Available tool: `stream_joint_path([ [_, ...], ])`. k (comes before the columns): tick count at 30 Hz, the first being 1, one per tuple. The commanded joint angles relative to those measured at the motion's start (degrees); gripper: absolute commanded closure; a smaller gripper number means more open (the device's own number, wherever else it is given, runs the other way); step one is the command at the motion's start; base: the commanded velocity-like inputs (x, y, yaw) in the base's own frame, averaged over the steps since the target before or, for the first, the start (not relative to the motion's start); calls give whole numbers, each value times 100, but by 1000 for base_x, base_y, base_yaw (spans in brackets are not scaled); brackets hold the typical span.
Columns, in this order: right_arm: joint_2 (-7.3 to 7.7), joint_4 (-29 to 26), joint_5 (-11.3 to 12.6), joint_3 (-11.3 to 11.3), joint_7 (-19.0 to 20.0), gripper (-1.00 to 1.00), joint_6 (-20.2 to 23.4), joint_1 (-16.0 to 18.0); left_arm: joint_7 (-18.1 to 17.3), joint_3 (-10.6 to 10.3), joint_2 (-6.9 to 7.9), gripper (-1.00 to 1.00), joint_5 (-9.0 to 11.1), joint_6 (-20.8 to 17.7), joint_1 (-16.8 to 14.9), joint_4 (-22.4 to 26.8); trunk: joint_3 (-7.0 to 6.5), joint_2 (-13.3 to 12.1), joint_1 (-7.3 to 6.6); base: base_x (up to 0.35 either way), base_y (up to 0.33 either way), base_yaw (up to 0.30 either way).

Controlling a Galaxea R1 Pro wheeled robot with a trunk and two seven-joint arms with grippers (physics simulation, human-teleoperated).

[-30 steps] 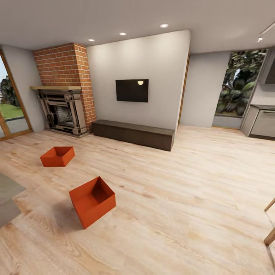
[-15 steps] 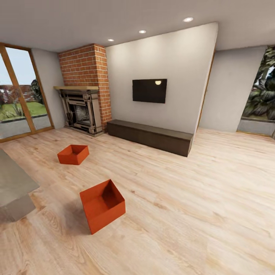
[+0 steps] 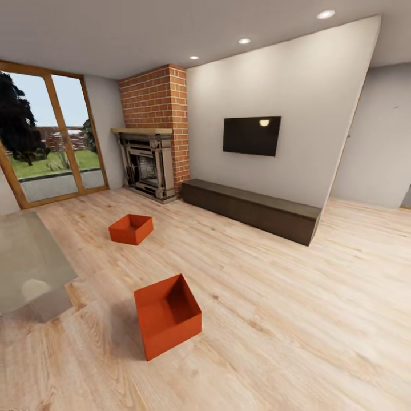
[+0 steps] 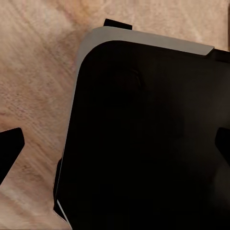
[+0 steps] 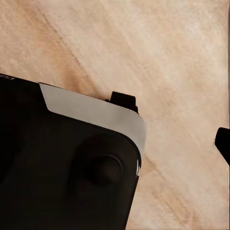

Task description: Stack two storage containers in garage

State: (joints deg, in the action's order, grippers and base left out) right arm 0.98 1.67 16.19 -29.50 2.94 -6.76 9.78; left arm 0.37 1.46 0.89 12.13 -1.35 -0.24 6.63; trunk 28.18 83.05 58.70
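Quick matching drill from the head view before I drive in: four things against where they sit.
Things:
1. nearer storage container
2. farther storage container
3. television
4. glass coffee table

Places:
A. on the white wall
B. at the view's left edge
C. on the plank floor, closest to the camera
D. on the plank floor, toward the brick fireplace

Pairs: 1-C, 2-D, 3-A, 4-B

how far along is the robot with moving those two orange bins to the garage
Nothing looks done yet. Both bins sit apart on the living room's wood floor: the nearer container ahead, the farther container toward the brick fireplace. Neither is lifted or gripped. Both wrist views look down on the robot's dark base over wood planks. Still left: picking both up, carrying them to the garage and stacking them.
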Motion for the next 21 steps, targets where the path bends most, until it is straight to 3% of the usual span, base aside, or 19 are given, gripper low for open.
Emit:
stream_joint_path([
  [1, -1, 18, 60, -39, 34, -100, -36, 6, 4, 12, -1, -100, 24, -12, -2, 7, 8, 3, 3, 321, -89, 270],
  [21, 8, 18, 60, -39, 91, -100, -36, 6, 7, 12, -1, -100, 24, -12, -2, 6, 61, 3, 3, 321, -88, 270],
])
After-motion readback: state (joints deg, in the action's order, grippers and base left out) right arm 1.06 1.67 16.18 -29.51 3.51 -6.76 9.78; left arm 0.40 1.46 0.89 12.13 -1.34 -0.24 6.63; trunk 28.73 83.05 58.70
